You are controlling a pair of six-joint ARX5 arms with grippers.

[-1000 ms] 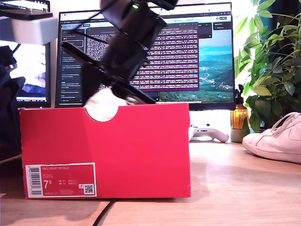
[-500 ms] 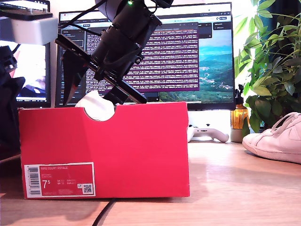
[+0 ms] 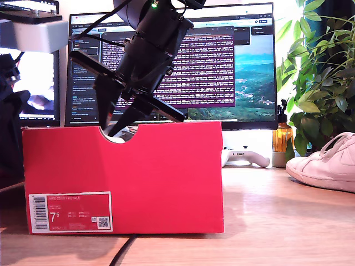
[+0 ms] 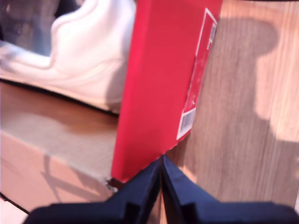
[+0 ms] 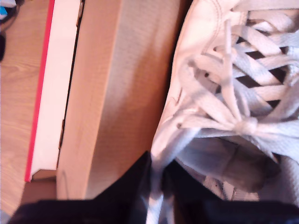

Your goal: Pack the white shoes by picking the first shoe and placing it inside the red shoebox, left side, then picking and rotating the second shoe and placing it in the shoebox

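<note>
Bright daylight; wrist views soft, blurred.

The box is matt red cardboard outside, with a smooth white-edged red paper label; inside it shows plain brown card, unprinted and dull. The shoe in it is smooth white leather with flat woven cloth laces. The second shoe has the same soft sheen. The table is light wood, visibly grained, faintly glossy. Both grippers look like matt black plastic.
</note>
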